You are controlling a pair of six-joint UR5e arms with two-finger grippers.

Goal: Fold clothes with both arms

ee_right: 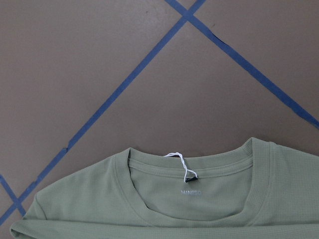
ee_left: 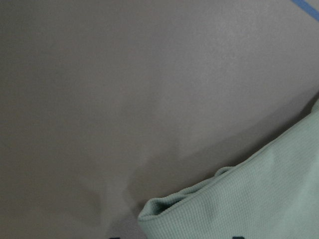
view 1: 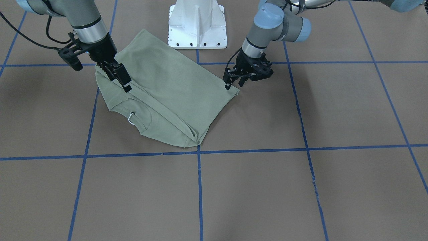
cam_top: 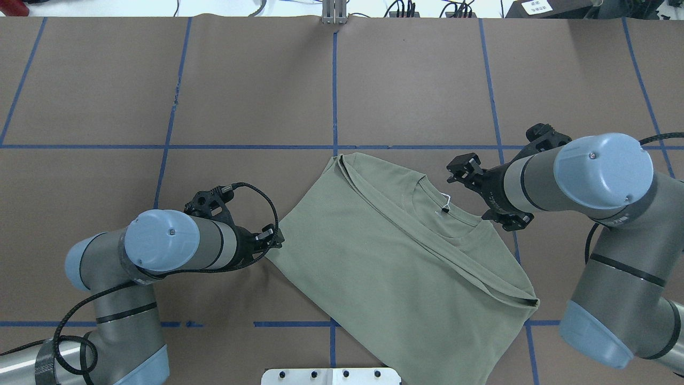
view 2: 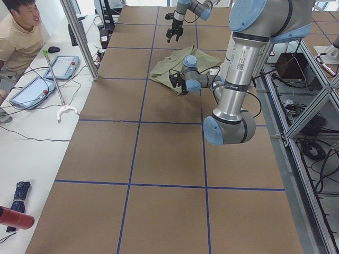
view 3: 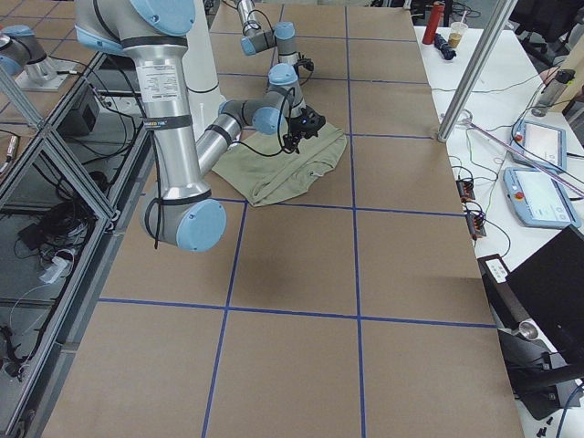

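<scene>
The clothes are one sage-green shirt (view 1: 174, 90), lying flat and aslant on the brown table (cam_top: 107, 96), with a layer folded over across its width (cam_top: 395, 278). Its round collar with the white tag string (view 1: 131, 117) points away from the robot; the right wrist view shows the string (ee_right: 182, 167) from above. My left gripper (view 1: 234, 85) stands open just above the shirt's hem corner, which fills the lower right of the left wrist view (ee_left: 249, 199). My right gripper (view 1: 118, 82) hangs open over the shirt's shoulder side, holding nothing.
The white base pedestal (view 1: 197, 30) stands just behind the shirt's hem. Blue tape lines (view 1: 199, 187) grid the table. A person (view 2: 21, 37) sits beyond the far edge by control tablets (view 2: 32, 90). An aluminium post (view 2: 79, 37) rises at that edge.
</scene>
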